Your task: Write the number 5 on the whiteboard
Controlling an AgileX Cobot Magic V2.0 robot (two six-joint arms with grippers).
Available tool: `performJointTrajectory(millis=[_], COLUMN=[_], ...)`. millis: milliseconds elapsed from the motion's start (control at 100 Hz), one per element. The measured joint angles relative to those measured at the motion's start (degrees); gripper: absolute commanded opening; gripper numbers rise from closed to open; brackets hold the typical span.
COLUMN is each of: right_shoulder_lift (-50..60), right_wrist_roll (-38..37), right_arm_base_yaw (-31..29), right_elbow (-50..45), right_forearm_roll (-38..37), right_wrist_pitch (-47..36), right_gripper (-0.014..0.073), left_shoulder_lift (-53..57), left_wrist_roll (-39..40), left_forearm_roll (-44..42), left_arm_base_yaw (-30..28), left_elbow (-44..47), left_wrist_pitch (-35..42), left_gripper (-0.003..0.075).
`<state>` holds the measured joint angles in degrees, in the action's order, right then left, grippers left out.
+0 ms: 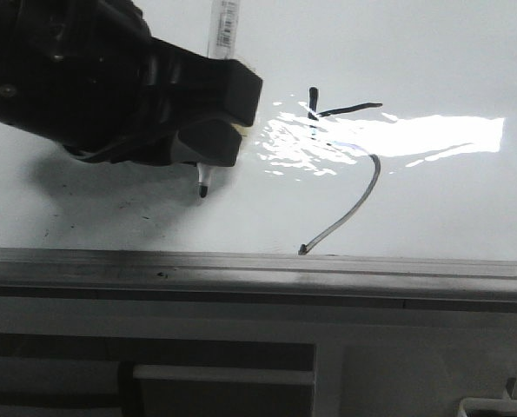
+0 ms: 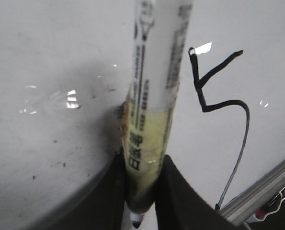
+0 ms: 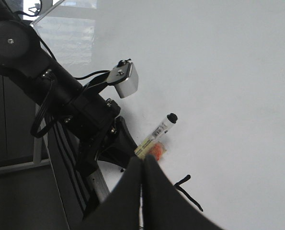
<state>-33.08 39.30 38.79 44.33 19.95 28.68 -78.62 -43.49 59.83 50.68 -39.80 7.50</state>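
Note:
The whiteboard (image 1: pixel 432 200) is glossy white with a glare patch and a grey metal edge strip along its near side. The number 5 (image 1: pixel 349 148) is drawn in black: a short vertical stroke, a top bar, and a long greyish tail curving toward the edge strip. It also shows in the left wrist view (image 2: pixel 214 96) and partly in the right wrist view (image 3: pixel 188 189). My left gripper (image 1: pixel 208 152) is shut on a marker (image 2: pixel 152 105), tip down and left of the figure, close to the board. My right gripper (image 3: pixel 142 163) is shut and empty.
Small dark scuff specks (image 1: pixel 93 217) lie on the board under my left gripper. The board's grey edge strip (image 1: pixel 258 265) runs across the front, with dark fixtures below it. My left arm (image 3: pixel 61 91) shows in the right wrist view.

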Motion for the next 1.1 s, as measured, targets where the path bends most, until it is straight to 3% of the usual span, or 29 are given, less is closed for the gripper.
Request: performJointTrajectory(millis=[200, 530, 770, 1040, 1100], right_shoulder_lift=[0.0, 0.0, 0.0, 0.0, 0.0], right_wrist_roll=[0.0, -0.21, -0.21, -0.21, -0.32], right_arm_base_yaw=[0.0, -0.03, -0.03, -0.03, -0.03], right_elbow=[0.0, 0.0, 0.0, 0.0, 0.0], right_forearm_roll=[0.0, 0.0, 0.0, 0.0, 0.0], right_wrist_pitch=[0.04, 0.13, 0.13, 0.13, 0.13], right_gripper=[-0.0062, -0.0062, -0.0062, -0.0062, -0.0062], left_shoulder_lift=[0.11, 0.2, 0.2, 0.2, 0.2], left_wrist_roll=[0.0, 0.19, 0.33, 0.33, 0.33], left_forearm_roll=[8.59, 10.01, 11.74, 12.37, 12.37], left_arm_base_yaw=[0.0, 0.0, 0.0, 0.0, 0.0], left_elbow=[0.15, 0.21, 0.35, 0.35, 0.35], left_wrist_pitch=[-0.04, -0.26, -1.18, -2.34, -2.44], left_gripper=[-0.002, -0.0013, 0.0234, 0.0259, 0.0304])
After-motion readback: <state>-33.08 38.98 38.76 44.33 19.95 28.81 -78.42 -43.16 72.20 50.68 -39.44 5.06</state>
